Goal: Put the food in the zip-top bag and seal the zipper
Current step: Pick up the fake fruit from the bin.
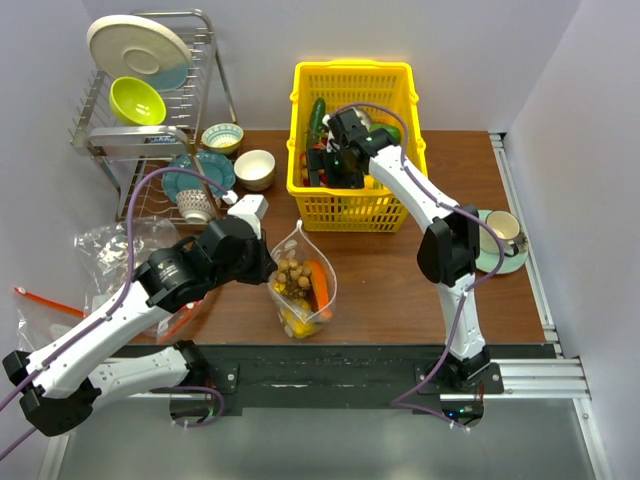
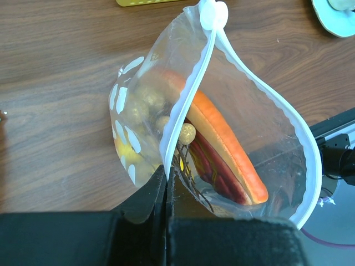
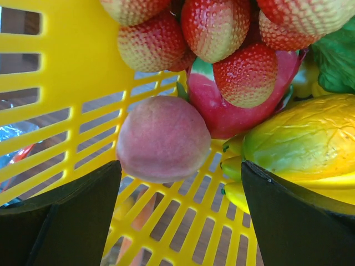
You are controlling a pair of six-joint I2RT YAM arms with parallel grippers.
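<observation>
Peach (image 3: 163, 138) lies in the yellow basket (image 1: 350, 70) at upper centre, crowded by strawberries (image 3: 213, 25), between the fingers of the wide-open right gripper (image 3: 180, 188). Left gripper (image 2: 166, 177) is closed, probably on the zip-top bag (image 2: 266, 127) rim, mid-frame.

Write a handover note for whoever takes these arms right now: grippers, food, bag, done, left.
Left gripper: shut on the mouth edge of the clear, white-dotted zip-top bag, which stands open on the brown wooden table.
Right gripper: open inside the yellow plastic basket, fingers either side of the pink toy peach, not closed on it.
Done: toy hot dog in an orange-brown bun, brown berry cluster and a yellow piece are bagged.
Left: grasp and bag the peach, then close the whitish ridged zipper.
</observation>
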